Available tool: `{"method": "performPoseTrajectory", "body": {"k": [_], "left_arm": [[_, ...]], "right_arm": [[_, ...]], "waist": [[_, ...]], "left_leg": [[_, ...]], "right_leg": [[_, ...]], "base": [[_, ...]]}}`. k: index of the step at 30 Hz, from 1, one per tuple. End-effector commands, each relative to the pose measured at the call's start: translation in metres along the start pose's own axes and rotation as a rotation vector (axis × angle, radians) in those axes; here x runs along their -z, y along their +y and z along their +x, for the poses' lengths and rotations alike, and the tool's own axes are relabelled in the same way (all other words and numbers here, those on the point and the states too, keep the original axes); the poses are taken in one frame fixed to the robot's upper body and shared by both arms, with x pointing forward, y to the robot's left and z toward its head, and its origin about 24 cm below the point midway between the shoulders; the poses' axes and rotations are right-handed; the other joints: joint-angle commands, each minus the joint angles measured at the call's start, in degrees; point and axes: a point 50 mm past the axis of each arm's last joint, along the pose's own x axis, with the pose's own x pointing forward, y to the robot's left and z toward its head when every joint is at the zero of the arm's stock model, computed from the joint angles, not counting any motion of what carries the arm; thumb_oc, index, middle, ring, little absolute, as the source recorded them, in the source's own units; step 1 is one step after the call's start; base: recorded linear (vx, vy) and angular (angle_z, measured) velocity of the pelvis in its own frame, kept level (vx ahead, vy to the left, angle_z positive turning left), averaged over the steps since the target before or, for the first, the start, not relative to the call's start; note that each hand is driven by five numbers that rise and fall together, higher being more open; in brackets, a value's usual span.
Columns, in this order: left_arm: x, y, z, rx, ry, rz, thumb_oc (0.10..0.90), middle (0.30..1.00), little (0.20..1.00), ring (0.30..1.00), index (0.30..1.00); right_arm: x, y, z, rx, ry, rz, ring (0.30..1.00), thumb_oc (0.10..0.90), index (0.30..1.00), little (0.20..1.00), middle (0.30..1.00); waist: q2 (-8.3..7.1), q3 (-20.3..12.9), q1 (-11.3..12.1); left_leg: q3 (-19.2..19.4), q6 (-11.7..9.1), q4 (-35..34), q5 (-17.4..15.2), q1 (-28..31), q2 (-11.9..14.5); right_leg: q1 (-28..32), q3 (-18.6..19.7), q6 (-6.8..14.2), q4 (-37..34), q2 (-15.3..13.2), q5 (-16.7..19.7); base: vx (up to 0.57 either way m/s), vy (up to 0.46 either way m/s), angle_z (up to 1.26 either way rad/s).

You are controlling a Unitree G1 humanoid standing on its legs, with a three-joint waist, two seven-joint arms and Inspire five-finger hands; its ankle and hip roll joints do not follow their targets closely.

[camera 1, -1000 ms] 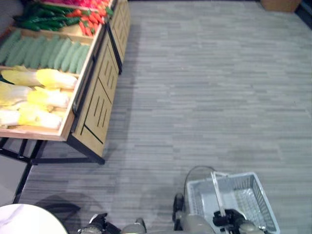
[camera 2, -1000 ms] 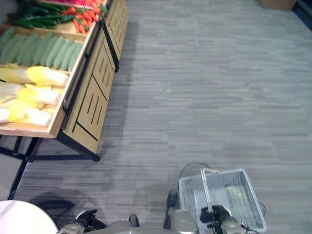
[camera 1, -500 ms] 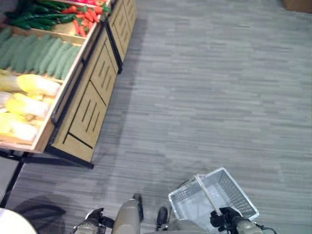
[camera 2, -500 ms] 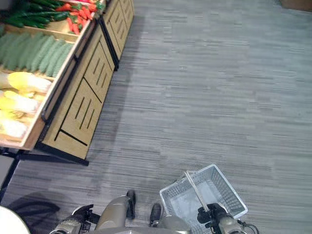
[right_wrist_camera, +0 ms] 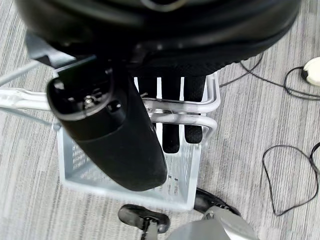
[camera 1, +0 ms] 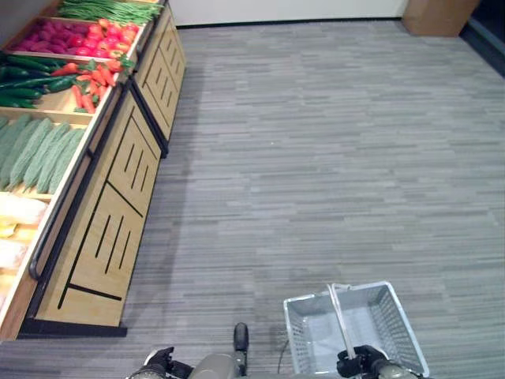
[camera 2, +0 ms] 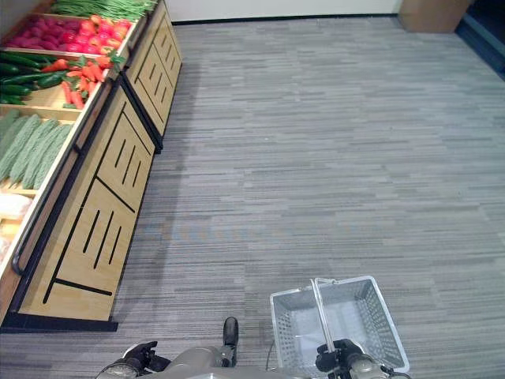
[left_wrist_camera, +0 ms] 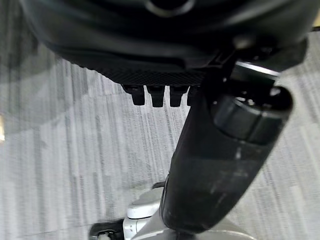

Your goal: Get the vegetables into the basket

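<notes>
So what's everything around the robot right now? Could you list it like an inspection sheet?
Surface: grey striped carpet floor.
Job's things: light grey plastic basket, nothing seen inside it. Vegetables on the wooden stand at the robot's left: pale green gourds, dark green ones, red peppers, purplish-red ones, green beans, pale yellow cabbages.
Clutter: nothing seen.
Hands: right hand curled round the basket's handle; left hand low at the robot's side, fingers open, holding nothing.
Cables: nothing seen apart from the robot's own.
Surroundings: white wall and a brown box at the far end.
</notes>
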Motion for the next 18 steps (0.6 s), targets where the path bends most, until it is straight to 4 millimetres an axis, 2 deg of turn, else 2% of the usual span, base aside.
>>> {"method": "performPoseTrajectory", "body": {"k": [1, 2, 4, 5, 6, 7, 8, 9, 11, 12, 13, 14, 15, 17, 18], "left_arm": [[-0.021, 0.014, 0.001, -0.035, -0.072, -0.024, 0.9, 1.0, 1.0, 1.0, 1.0], [-0.021, 0.014, 0.001, -0.036, -0.072, -0.024, 0.9, 1.0, 1.0, 1.0, 1.0], [-0.024, 0.015, 0.001, -0.034, -0.082, -0.015, 0.9, 1.0, 1.0, 1.0, 1.0], [-0.026, 0.016, 0.001, -0.037, -0.089, -0.015, 0.9, 1.0, 1.0, 1.0, 1.0], [-0.026, 0.016, 0.001, -0.038, -0.089, -0.014, 0.9, 1.0, 1.0, 1.0, 1.0], [-0.026, 0.017, 0.001, -0.039, -0.091, -0.017, 0.9, 1.0, 1.0, 1.0, 1.0], [-0.026, 0.02, 0.001, -0.041, -0.087, -0.019, 0.9, 1.0, 1.0, 1.0, 1.0], [-0.026, 0.02, 0.001, -0.041, -0.087, -0.019, 0.9, 1.0, 1.0, 1.0, 1.0], [-0.026, 0.023, 0.001, -0.048, -0.081, -0.011, 0.9, 1.0, 1.0, 1.0, 1.0], [-0.025, 0.025, 0.001, -0.055, -0.074, -0.014, 0.9, 1.0, 1.0, 1.0, 1.0], [-0.024, 0.027, 0.001, -0.058, -0.071, -0.016, 0.9, 1.0, 1.0, 1.0, 1.0], [-0.024, 0.029, 0.001, -0.067, -0.063, -0.015, 0.9, 1.0, 1.0, 1.0, 1.0], [-0.024, 0.031, 0.001, -0.075, -0.061, -0.012, 0.9, 1.0, 1.0, 1.0, 1.0], [-0.023, 0.031, 0.001, -0.078, -0.057, -0.014, 0.9, 1.0, 1.0, 1.0, 1.0], [-0.022, 0.032, 0.001, -0.08, -0.053, -0.013, 0.9, 1.0, 1.0, 1.0, 1.0]], "right_arm": [[-0.008, -0.016, -0.001, 0.032, -0.043, -0.054, 0.3, 0.4, 0.3, 0.3, 0.3], [-0.008, -0.016, -0.001, 0.032, -0.043, -0.054, 0.3, 0.4, 0.3, 0.3, 0.3], [-0.006, -0.014, -0.001, 0.023, -0.035, -0.051, 0.3, 0.4, 0.3, 0.3, 0.3], [-0.006, -0.013, -0.001, 0.021, -0.035, -0.047, 0.3, 0.4, 0.3, 0.3, 0.3], [-0.006, -0.013, -0.001, 0.021, -0.034, -0.047, 0.3, 0.4, 0.3, 0.3, 0.3], [-0.006, -0.014, -0.001, 0.023, -0.034, -0.048, 0.3, 0.4, 0.3, 0.3, 0.3], [-0.006, -0.014, -0.001, 0.023, -0.032, -0.045, 0.3, 0.4, 0.3, 0.3, 0.3], [-0.006, -0.014, -0.001, 0.023, -0.032, -0.045, 0.3, 0.4, 0.3, 0.3, 0.3], [-0.007, -0.015, -0.001, 0.021, -0.036, -0.045, 0.3, 0.4, 0.3, 0.3, 0.3], [-0.005, -0.014, -0.001, 0.02, -0.03, -0.041, 0.3, 0.4, 0.3, 0.3, 0.3], [-0.004, -0.014, -0.001, 0.021, -0.029, -0.038, 0.3, 0.4, 0.3, 0.3, 0.3], [-0.004, -0.012, -0.001, 0.016, -0.028, -0.038, 0.3, 0.4, 0.3, 0.3, 0.3], [-0.005, -0.011, -0.001, 0.016, -0.029, -0.036, 0.3, 0.4, 0.3, 0.3, 0.3], [-0.006, -0.011, -0.001, 0.019, -0.034, -0.033, 0.3, 0.4, 0.3, 0.3, 0.3], [-0.008, -0.011, -0.001, 0.015, -0.041, -0.044, 0.3, 0.4, 0.3, 0.3, 0.3]], "waist": [[-0.8, -0.27, 2.62], [-0.79, -0.29, 2.67], [-1.02, -0.95, 2.94], [-1.11, -1.34, 3.13], [-1.17, -1.28, 3.21], [-1.33, -1.28, 3.31], [-1.69, -0.68, 3.69], [-1.72, -0.68, 3.72], [-2.14, 0.49, 3.9], [-2.05, 1.06, 4.24], [-1.66, 1.23, 4.44], [-1.01, 1.61, 4.74], [-0.31, 1.87, 5.14], [0.1, 2.32, 5.59], [0.09, 2.81, 6.08]], "left_leg": [[2.55, -7.12, 0.13, -6.69, -0.41, 1.24], [2.61, -7.11, 0.13, -6.7, -0.42, 1.25], [2.86, -6.44, 0.13, -7.98, 0.41, 0.7], [2.63, -5.71, 0.13, -9.05, 1.01, 0.18], [2.68, -5.71, 0.13, -9.16, 1.2, 0.11], [2.67, -5.36, 0.13, -9.63, 1.41, -0.16], [2.65, -4.42, 0.13, -10.63, 2.66, -0.74], [2.69, -4.41, 0.13, -10.63, 2.66, -0.77], [2.94, -3.69, 0.13, -11.22, 3.98, -1.2], [3.35, -3.52, 0.13, -11.91, 4.93, -0.96], [3.5, -3.6, 0.13, -11.92, 5.26, -0.39], [3.6, -3.97, 0.13, -11.75, 5.49, 0.77], [3.87, -4.33, 0.13, -11.62, 5.24, 1.51], [4.26, -4.4, 0.13, -11.59, 5.77, 1.8], [4.46, -4.29, 0.13, -11.68, 6.79, 1.63]], "right_leg": [[-4.34, 2.7, 3.47, -4.99, -6.78, 9.86], [-4.36, 2.76, 3.48, -5.03, -6.76, 9.9], [-4.02, 2.74, 4.4, -5.15, -7.33, 12.5], [-4.97, 2.58, 5.33, -2.68, -7.84, 14.93], [-4.7, 2.65, 5.39, -2.91, -7.9, 14.93], [-5.65, 2.69, 5.98, -0.47, -8.16, 16.26], [-7.71, 1.97, 6.56, 5.28, -9.35, 18.93], [-7.79, 2.01, 6.56, 5.41, -9.39, 18.87], [-10.11, 0.32, 6.85, 11.53, -10.78, 20.62], [-11.78, -2.02, 6.59, 13.22, -12.28, 20.0], [-12.06, -3.18, 5.84, 10.67, -12.41, 18.94], [-12.0, -3.71, 5.1, 5.34, -11.49, 17.35], [-12.34, -2.7, 4.66, -2.71, -10.15, 15.74], [-13.07, 0.35, 4.74, -11.77, -8.84, 16.71], [-14.67, 2.22, 5.62, -16.89, -8.42, 19.05]], "base": [[0.24, 0.259, -0.37], [0.22, 0.215, -0.32], [0.26, 0.249, -0.17], [0.21, 0.218, 0.12], [0.22, 0.265, 0.27], [0.18, 0.249, 0.3], [0.17, 0.247, 0.21], [0.14, 0.234, 0.08], [0.11, 0.209, 0.06], [0.12, 0.247, 0.36], [0.12, 0.231, 0.54], [0.06, 0.139, 0.43], [0.04, 0.098, 0.21], [0.05, 0.038, -0.02], [0.11, -0.023, -0.11]]}}
